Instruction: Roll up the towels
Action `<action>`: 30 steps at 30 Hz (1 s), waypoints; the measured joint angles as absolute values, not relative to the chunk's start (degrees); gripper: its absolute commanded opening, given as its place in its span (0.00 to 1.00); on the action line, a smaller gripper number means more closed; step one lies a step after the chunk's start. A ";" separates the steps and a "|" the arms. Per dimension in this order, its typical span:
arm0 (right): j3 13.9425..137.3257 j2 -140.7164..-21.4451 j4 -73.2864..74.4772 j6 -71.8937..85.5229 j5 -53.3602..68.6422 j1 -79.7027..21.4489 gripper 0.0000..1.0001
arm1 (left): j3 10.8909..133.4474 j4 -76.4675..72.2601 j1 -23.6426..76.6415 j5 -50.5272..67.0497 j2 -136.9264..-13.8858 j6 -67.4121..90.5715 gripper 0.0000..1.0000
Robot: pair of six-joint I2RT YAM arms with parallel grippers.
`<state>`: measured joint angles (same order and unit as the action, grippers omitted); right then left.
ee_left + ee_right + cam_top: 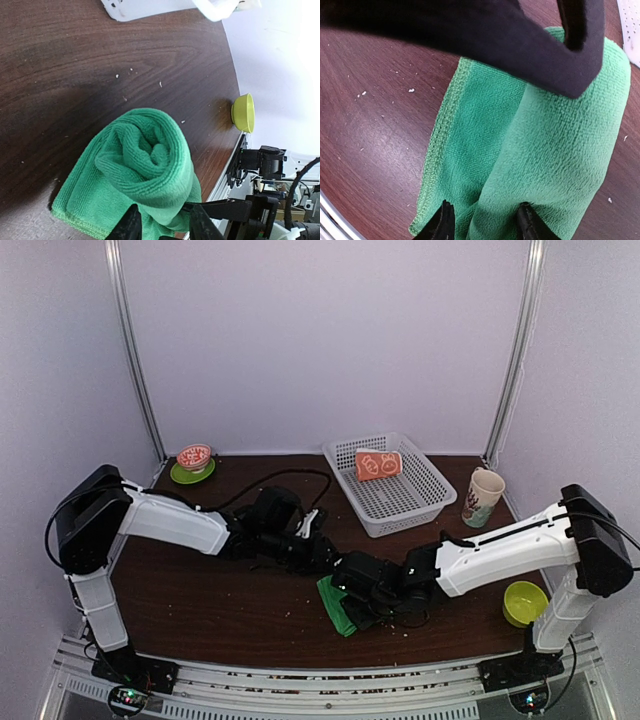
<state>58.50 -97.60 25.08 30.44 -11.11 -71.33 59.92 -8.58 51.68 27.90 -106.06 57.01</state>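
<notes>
There it was, the green towel [337, 607] lay on the dark wooden table [200, 600], near the front edge and about mid-way between your two arms, partly rolled, with a flat tail of cloth spread out beside the roll. Your left gripper [165, 226] had come in at the open end of that roll: the spiral faced the wrist camera, and the two black fingers [131, 224] stood partly apart in front of it, not closed on the roll. Your right gripper [485, 222] stood over the same towel, its fingers partly apart, one tip [442, 221] above the flat tail and the other up on the rounded side of the roll; whether they pinched any cloth, I could not tell. A black bar crossed that view above the roll. Your orange object with a white print lay in the white basket [420, 502], well apart from both grippers.
</notes>
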 measured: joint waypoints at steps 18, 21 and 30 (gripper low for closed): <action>58.02 -96.14 23.77 30.94 -8.29 -70.74 0.54 | 62.04 -10.98 50.92 32.16 -111.61 58.92 0.12; 58.04 -95.07 24.34 30.09 -7.09 -70.74 0.55 | 62.08 -9.67 50.83 31.92 -111.92 58.35 0.08; 56.36 -84.27 25.17 31.62 -4.08 -67.92 0.56 | 64.69 -4.60 50.65 30.20 -114.56 55.35 0.04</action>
